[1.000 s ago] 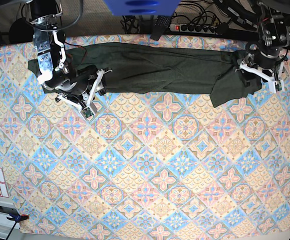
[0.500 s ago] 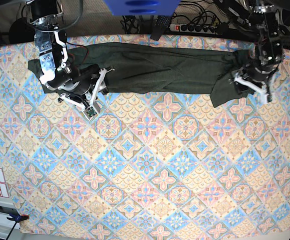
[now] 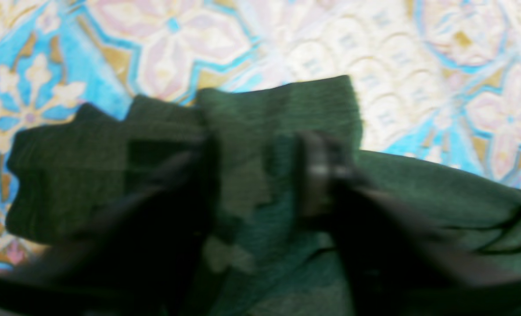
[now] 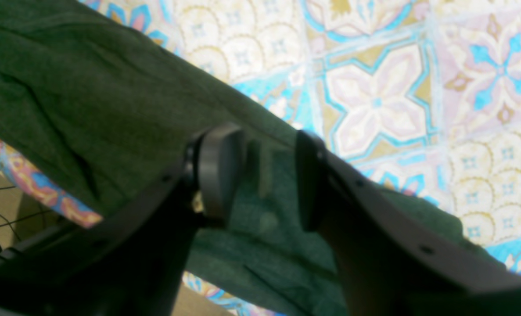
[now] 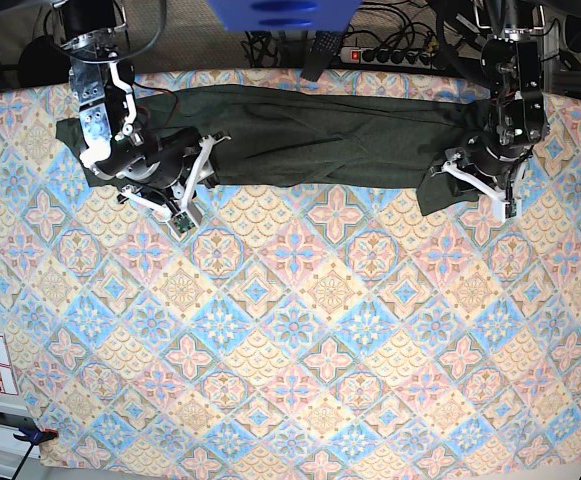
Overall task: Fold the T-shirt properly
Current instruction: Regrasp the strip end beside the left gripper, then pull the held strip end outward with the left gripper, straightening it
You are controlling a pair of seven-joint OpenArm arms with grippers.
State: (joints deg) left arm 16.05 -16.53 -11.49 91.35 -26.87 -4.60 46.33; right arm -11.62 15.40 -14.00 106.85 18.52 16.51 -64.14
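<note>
The T-shirt (image 5: 330, 135) lies in a long strip along the far edge of the table (image 5: 290, 330). The left claw (image 3: 260, 175) and the right claw (image 4: 264, 175) are each part open above an end. Most folding is not done yet.

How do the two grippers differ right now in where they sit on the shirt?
The left gripper is at the shirt's bunched, hanging end; the right gripper is at the flatter end, near its lower edge. The left wrist view shows crumpled folds between the jaws, the right wrist view smoother cloth. Both straddle fabric over the patterned tablecloth.
</note>
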